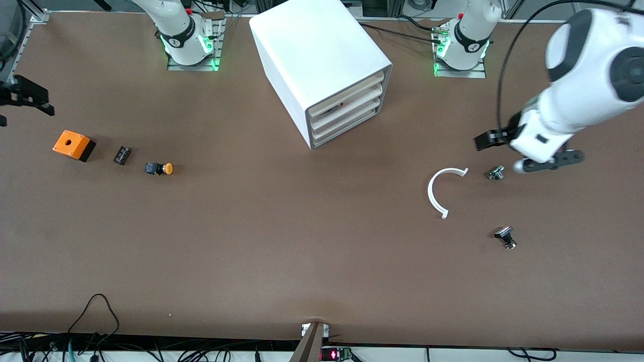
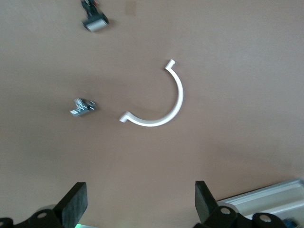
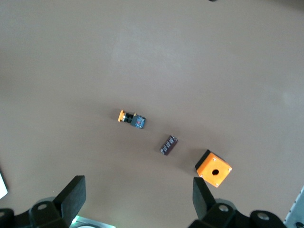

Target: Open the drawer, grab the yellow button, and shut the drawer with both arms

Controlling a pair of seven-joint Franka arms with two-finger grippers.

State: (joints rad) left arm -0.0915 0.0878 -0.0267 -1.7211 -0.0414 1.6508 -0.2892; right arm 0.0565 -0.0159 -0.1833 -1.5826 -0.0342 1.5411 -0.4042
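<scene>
A brown matte table (image 1: 282, 241) carries a big white boxy cabinet (image 1: 312, 55) of shut white tray-drawers (image 1: 347, 108). Toward the right arm's end lies the small button (image 1: 159, 168), black blocky body and orange domed cap, its long axis along the table, cap pointing toward the cabinet's end. The left gripper (image 2: 140, 204) hangs open over a white plastic arc (image 2: 159, 102); the right gripper (image 3: 137, 202) hangs open over the table near the button.

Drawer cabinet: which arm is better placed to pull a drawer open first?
Probably the left. The drawer fronts face the left arm's end of the table, where the left gripper hovers open. The right gripper, also open, is over the table's right-arm end.
</scene>
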